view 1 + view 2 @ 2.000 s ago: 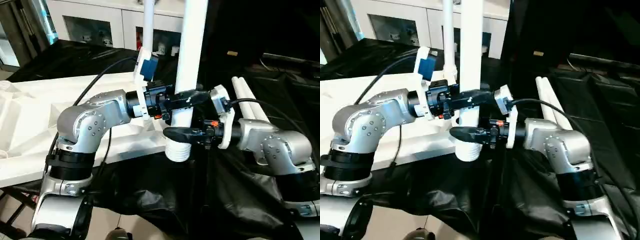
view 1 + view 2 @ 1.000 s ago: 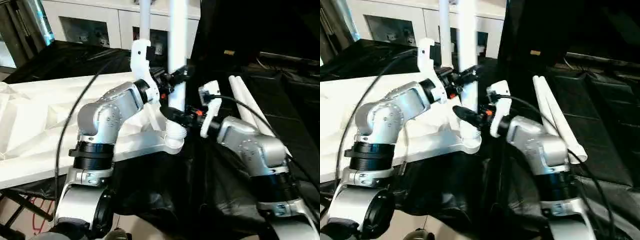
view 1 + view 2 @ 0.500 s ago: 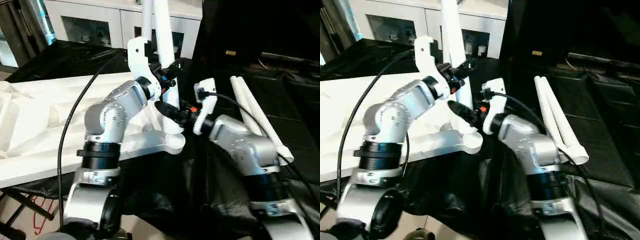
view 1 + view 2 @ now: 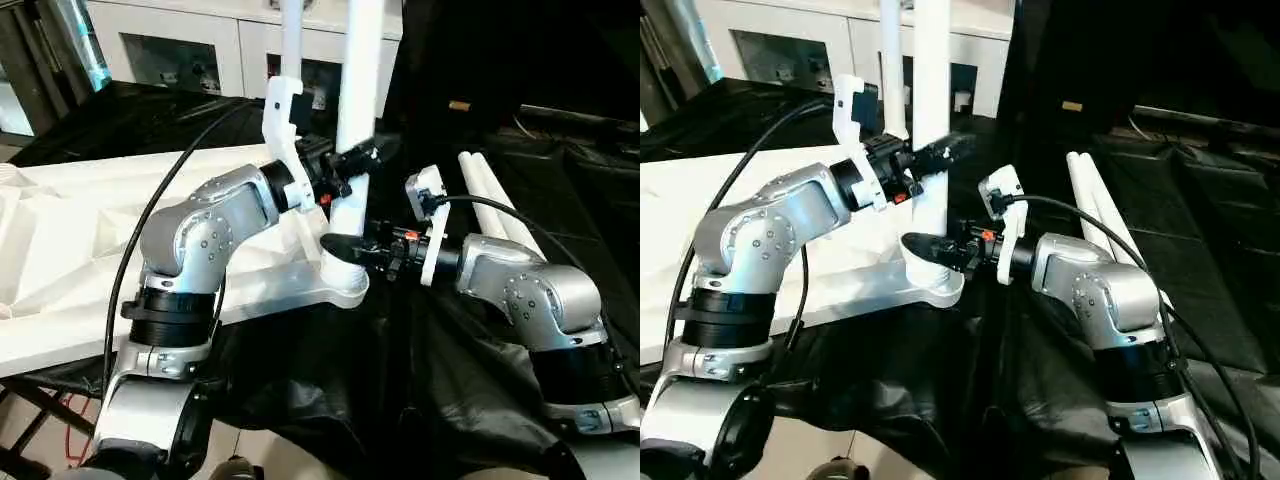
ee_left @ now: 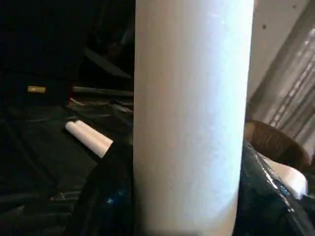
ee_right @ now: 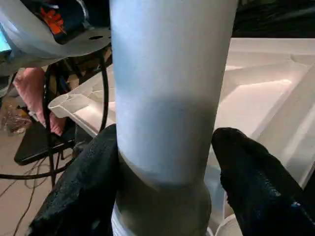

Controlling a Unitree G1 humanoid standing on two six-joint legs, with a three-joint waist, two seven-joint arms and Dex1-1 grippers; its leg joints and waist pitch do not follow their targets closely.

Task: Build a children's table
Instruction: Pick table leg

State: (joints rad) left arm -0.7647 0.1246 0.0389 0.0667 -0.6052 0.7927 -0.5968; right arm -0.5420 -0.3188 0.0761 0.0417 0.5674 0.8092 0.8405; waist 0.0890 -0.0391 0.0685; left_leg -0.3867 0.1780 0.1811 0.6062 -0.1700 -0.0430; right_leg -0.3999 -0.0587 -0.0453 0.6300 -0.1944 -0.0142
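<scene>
Leg (image 4: 358, 100) | upright, foot in corner socket (image 4: 345, 285) | left hand (image 4: 352, 158) grasping leg | right hand (image 4: 345, 248) grasping leg

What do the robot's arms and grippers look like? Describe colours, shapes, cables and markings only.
Both arms are silver metal with rounded, bolted joint housings and black ribbed collars lower down. Each wrist carries a white plastic bracket and small orange-red accents; the left bracket has a blue patch. A black cable loops along each arm. The left gripper and right gripper each have two glossy black fingers.
</scene>
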